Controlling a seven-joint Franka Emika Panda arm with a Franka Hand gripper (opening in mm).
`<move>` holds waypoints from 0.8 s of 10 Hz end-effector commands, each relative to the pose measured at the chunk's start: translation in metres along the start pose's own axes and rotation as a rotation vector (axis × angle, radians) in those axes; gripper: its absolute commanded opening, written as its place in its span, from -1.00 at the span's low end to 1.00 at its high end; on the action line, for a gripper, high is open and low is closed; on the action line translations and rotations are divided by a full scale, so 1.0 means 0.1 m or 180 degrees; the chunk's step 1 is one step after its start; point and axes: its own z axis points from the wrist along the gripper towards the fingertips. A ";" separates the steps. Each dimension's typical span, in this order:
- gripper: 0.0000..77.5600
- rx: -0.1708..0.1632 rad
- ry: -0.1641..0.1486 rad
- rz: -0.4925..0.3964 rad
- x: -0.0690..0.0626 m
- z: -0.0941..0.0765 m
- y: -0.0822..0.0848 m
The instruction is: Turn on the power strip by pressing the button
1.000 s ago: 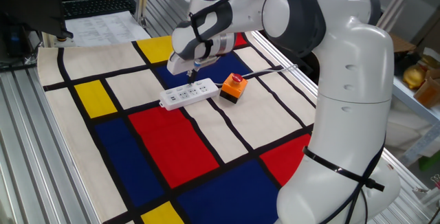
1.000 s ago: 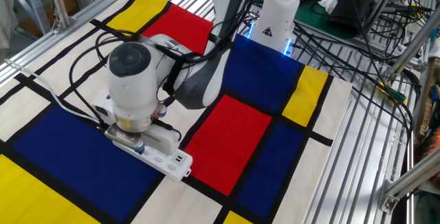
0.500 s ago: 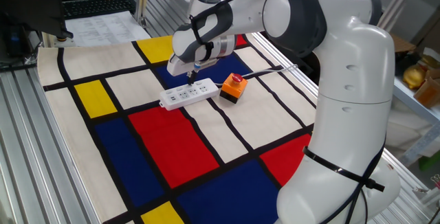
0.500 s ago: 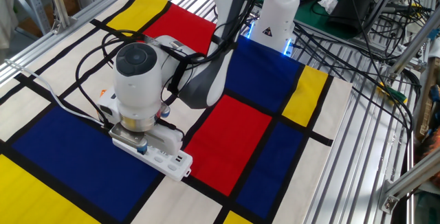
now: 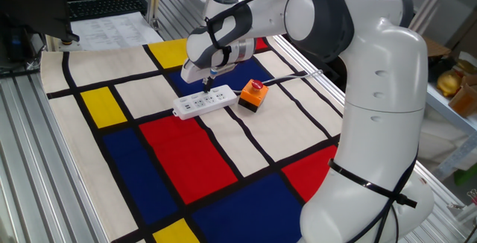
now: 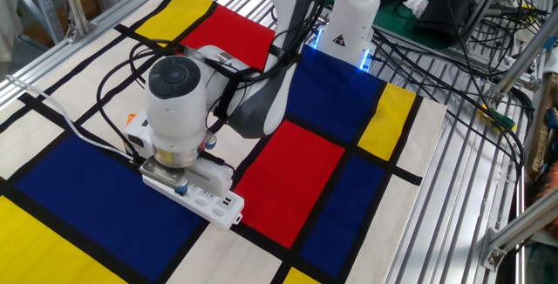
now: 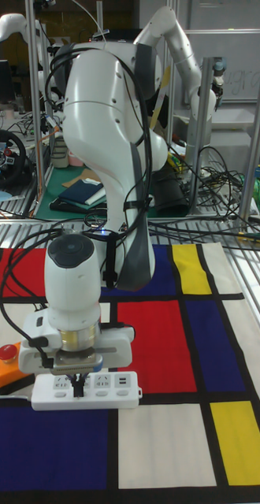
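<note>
The white power strip (image 5: 200, 104) lies on the patterned mat, with its sockets facing up; it also shows as the power strip (image 7: 87, 391) and the power strip (image 6: 212, 200). My gripper (image 7: 80, 383) points straight down at the strip's left half, fingers shut together with their tips on its top face. From the side, the gripper (image 5: 211, 86) comes down near the strip's middle. The hand covers part of the strip in the other fixed view. I cannot make out the button; it is too small or hidden under the fingers.
An orange-and-black box (image 5: 253, 96) with a red domed button stands just past the strip's end, also seen as the orange box (image 7: 5, 364). The strip's thin white cord (image 6: 78, 131) trails across the mat. Metal rails (image 5: 30, 161) border the mat.
The hand has shifted slightly over the strip in the first half second, uncovering a bit of the orange box in the other fixed view. Since then it has stayed still.
</note>
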 end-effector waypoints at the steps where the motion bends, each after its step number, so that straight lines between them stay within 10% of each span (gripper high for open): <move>1: -1.00 0.0007 -0.0007 0.0001 0.01 0.00 0.01; 8: -1.00 0.0028 -0.0046 0.0005 0.01 0.01 0.01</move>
